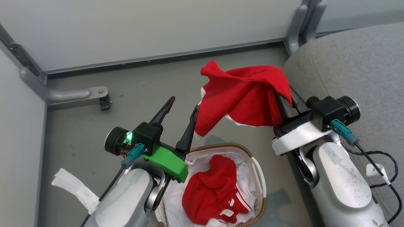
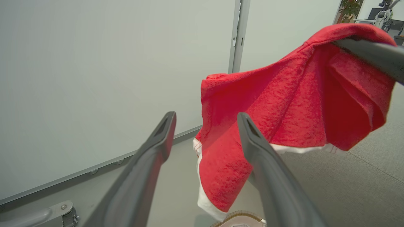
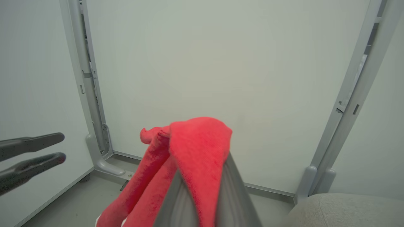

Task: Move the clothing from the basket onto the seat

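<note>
seat [image 1: 363, 63]: right of the basket [image 1: 259, 171]; no clothing on the part you saw.
basket: held a second garment [image 1: 211, 192].
lifted garment [image 1: 246, 94]: hung above the basket's far rim, long axis running left from its pinch.
right pincer [image 1: 288, 105]: clamped on the lifted garment, between basket and seat; your nearer arm, so a rightward carry looked due.
left pincer [image 1: 184, 104]: spread wide, gripping nothing, over the basket's left rim.
</note>
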Robot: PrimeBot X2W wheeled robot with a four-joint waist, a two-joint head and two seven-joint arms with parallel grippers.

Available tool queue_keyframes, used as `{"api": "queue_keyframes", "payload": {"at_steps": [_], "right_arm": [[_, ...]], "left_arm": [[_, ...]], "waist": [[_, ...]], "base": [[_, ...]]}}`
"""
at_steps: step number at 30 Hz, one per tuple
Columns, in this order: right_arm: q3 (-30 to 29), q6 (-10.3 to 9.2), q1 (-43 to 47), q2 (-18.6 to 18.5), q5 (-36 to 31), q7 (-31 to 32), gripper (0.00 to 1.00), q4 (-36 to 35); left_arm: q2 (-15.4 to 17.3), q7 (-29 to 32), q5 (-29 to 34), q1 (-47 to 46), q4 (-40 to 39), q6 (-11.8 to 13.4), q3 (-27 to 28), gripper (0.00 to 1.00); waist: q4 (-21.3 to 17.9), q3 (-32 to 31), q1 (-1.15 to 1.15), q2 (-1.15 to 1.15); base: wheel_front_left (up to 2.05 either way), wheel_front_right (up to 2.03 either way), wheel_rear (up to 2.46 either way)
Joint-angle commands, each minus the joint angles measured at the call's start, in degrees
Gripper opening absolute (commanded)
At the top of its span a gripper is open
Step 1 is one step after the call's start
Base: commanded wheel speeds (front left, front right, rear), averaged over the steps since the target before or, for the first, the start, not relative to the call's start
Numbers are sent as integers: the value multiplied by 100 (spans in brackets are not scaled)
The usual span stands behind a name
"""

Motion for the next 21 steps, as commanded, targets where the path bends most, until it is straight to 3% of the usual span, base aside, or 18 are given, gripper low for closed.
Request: {"api": "queue_keyframes", "payload": {"at_steps": [1, 12, 21], "right_arm": [[-65, -6, -41, -15, -13, -12, 0, -51], [-770, -6, 121, -8, -50, -12, 0, -175], [-1178, -6, 215, -8, 92, -12, 0, -142]], "left_arm": [[-22, -2, 77, 137, -28, -45, 90, 100], [-153, -3, 584, 398, 11, -367, 375, 100], [-210, -3, 764, 366, 194, -525, 364, 100]], "waist": [[-510, 236, 0, 45], [-1710, 637, 0, 45], [-2186, 779, 0, 45]], "base": [[0, 0, 0], [0, 0, 0], [0, 0, 0]]}}
